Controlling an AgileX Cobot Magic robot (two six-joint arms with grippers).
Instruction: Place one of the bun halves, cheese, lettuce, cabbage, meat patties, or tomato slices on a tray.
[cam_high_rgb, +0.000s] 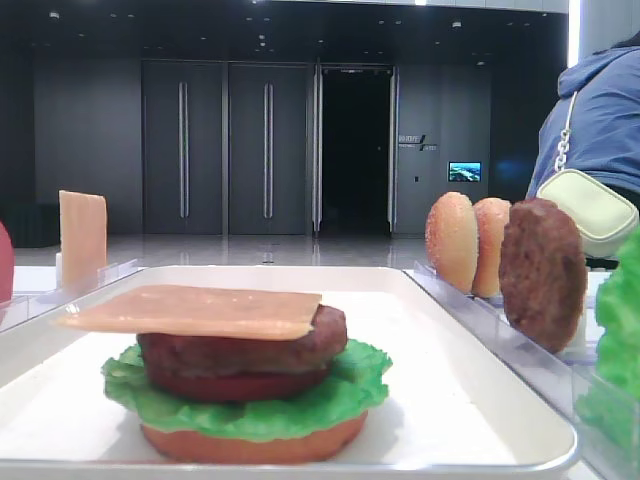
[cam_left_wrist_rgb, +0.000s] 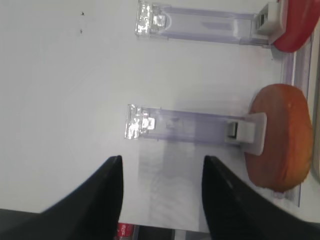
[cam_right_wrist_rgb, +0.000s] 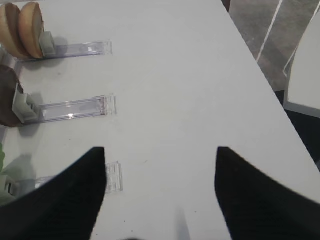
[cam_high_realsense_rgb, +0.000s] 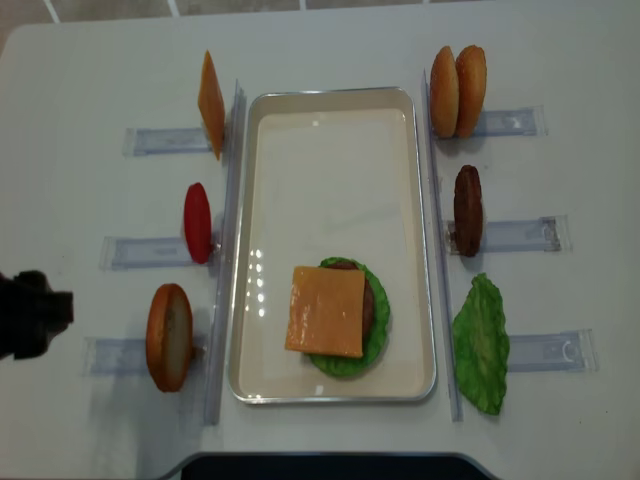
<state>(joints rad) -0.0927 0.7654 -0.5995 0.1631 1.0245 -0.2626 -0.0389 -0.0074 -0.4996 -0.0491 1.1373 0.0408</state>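
On the white tray (cam_high_realsense_rgb: 330, 115) sits a stack: bun half, green lettuce (cam_high_realsense_rgb: 378, 345), tomato slice, meat patty (cam_high_rgb: 240, 350), and a square cheese slice (cam_high_realsense_rgb: 325, 310) on top. Another cheese slice (cam_high_realsense_rgb: 210, 105), a tomato slice (cam_high_realsense_rgb: 197, 222) and a bun half (cam_high_realsense_rgb: 170, 337) stand in racks left of the tray. Two bun halves (cam_high_realsense_rgb: 457, 90), a patty (cam_high_realsense_rgb: 467, 210) and a lettuce leaf (cam_high_realsense_rgb: 482, 343) are on its right. My left gripper (cam_left_wrist_rgb: 162, 160) is open and empty over the table, left of the bun half (cam_left_wrist_rgb: 277, 137). My right gripper (cam_right_wrist_rgb: 160, 150) is open and empty over bare table.
Narrow clear plastic racks (cam_high_realsense_rgb: 515, 235) lie on both sides of the tray, and long clear rails (cam_high_realsense_rgb: 225, 250) run along its edges. The table's right edge (cam_right_wrist_rgb: 260, 70) is close to the right gripper. A person in blue (cam_high_rgb: 600, 120) stands behind the table.
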